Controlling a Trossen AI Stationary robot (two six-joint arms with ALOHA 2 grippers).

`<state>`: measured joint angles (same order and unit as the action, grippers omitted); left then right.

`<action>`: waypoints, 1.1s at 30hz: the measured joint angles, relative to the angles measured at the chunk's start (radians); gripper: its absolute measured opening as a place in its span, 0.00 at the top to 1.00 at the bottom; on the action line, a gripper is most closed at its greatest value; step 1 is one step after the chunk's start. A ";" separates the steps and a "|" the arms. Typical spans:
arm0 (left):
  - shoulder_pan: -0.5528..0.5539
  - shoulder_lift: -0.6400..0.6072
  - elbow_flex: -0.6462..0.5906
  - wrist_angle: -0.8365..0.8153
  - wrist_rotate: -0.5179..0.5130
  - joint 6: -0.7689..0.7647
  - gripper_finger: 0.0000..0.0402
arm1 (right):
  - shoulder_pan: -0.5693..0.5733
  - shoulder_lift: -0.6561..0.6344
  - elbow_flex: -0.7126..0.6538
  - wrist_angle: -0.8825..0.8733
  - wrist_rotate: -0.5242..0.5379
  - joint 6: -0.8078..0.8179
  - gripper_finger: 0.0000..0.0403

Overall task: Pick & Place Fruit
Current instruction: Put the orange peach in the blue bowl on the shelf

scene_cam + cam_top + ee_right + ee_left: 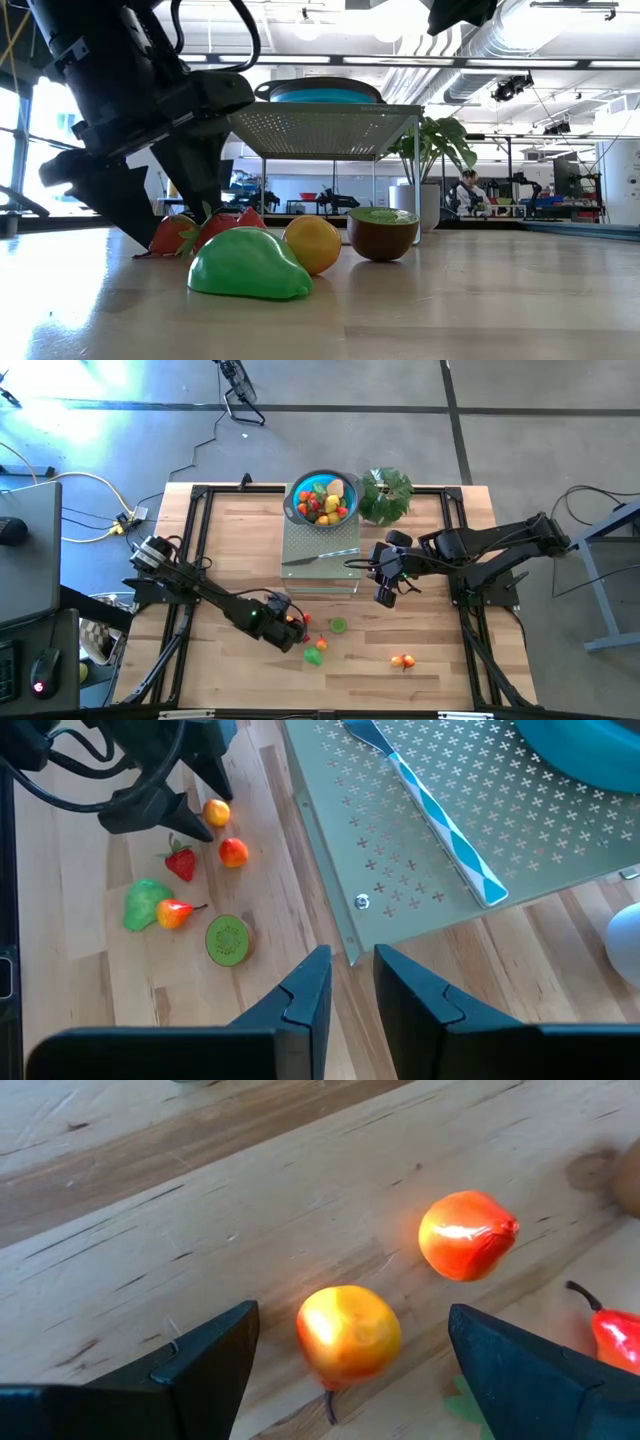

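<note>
My left gripper is open, low over the wood table, its fingers on either side of a small orange fruit without touching it. A red-orange fruit lies just beyond it. The right wrist view shows the same cluster: orange fruit, red-orange fruit, strawberry, green fruit, kiwi half. Two more orange-red fruits lie apart, toward the near edge. The blue bowl holds several fruits and stands on a perforated metal stand. My right gripper hovers partly open beside the stand.
A slim knife lies on the stand's top. A leafy green plant stands right of the bowl. A black frame runs around the table. Bare wood lies between the cluster and the two lone fruits.
</note>
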<state>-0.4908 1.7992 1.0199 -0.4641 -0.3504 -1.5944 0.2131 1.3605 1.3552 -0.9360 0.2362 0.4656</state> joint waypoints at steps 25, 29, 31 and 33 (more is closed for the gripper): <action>0.002 0.000 0.016 -0.059 0.058 -0.063 0.37 | 0.000 0.000 0.000 0.000 0.000 -0.026 0.82; 0.002 0.000 0.016 -0.059 0.064 -0.061 0.37 | 0.000 0.000 0.000 0.000 0.000 -0.026 0.82; 0.002 0.000 0.016 -0.059 0.065 -0.047 0.37 | 0.000 0.000 0.000 0.000 0.000 -0.026 0.82; 0.001 0.000 0.016 -0.059 0.066 -0.016 0.37 | 0.000 0.000 0.000 0.000 0.000 -0.027 0.82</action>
<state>-0.4896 1.7992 1.0359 -0.5232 -0.2844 -1.6103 0.2131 1.3605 1.3552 -0.9360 0.2359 0.4389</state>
